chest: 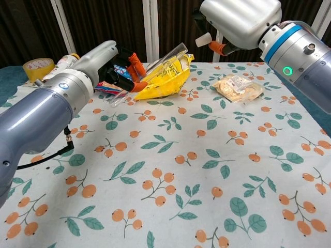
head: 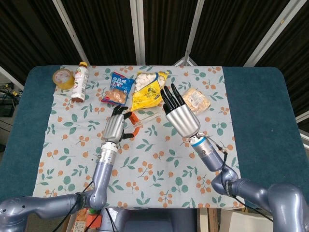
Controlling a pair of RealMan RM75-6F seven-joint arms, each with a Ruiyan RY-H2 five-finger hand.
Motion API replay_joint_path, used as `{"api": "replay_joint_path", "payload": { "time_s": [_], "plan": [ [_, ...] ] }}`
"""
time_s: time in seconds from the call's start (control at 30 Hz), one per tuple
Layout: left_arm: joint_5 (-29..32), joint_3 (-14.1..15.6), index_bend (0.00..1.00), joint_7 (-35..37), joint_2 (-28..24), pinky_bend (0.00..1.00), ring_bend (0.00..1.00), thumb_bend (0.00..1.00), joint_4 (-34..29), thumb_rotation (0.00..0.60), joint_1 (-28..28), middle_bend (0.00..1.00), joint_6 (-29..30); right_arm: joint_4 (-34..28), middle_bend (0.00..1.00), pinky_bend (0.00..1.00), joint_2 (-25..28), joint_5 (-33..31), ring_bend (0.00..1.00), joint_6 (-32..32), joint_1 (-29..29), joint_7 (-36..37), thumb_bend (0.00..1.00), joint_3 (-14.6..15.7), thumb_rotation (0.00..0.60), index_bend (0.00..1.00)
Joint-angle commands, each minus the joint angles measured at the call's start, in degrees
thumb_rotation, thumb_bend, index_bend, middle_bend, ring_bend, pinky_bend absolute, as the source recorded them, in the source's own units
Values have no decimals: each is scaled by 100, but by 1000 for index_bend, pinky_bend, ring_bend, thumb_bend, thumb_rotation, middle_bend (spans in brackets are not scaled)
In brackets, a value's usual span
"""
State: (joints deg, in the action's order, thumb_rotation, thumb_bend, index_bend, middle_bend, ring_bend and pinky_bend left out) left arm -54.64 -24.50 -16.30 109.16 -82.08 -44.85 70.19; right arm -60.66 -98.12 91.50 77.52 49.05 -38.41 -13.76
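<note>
Left hand (head: 116, 126) at frame centre-left, fingers curled, pinching a clear plastic tube (chest: 155, 66) raised above the tablecloth (head: 145, 164). Right hand (head: 179, 116) at centre, fingers straight and close together, holding a small white cap, over yellow snack bag (head: 147, 92).

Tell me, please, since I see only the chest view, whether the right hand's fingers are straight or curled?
Observer: In the head view the right hand has its fingers straight and close together; it holds a small white cap.
Operator: Thank you. What lies behind the left hand, which blocks my view there?
Observer: A blue snack packet lies flat on the cloth, just left of the yellow snack bag and apart from the left hand, which holds the clear tube.
</note>
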Motion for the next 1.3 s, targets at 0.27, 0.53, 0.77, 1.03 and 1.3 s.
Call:
{"api": "replay_joint_path", "payload": {
  "time_s": [0.27,0.53,0.77,1.03,1.3],
  "plan": [
    [74,-22,670,-80,30,0,159,771,-40,600,-11,652,12,-1,187,0,-30,-20,13,-10,20,-6,396,0,600,684],
    [101,-37,670,-125,107,0,164,771,-35,600,-36,652,40,-13,187,0,-33,-28,13,-14,19,-14,397,17,600,684],
    [115,-50,670,-149,146,0,164,770,-47,600,-50,652,50,-21,187,0,-24,-24,12,-27,18,-3,397,40,600,684],
    [152,-69,670,-200,180,0,164,771,-59,600,-66,652,57,-34,187,0,-17,-32,13,-22,-6,13,397,62,600,684],
    [164,-75,670,-248,228,0,164,771,-71,600,-85,652,78,-61,187,0,-2,-37,13,-19,-9,26,397,58,600,684]
  ]
}}
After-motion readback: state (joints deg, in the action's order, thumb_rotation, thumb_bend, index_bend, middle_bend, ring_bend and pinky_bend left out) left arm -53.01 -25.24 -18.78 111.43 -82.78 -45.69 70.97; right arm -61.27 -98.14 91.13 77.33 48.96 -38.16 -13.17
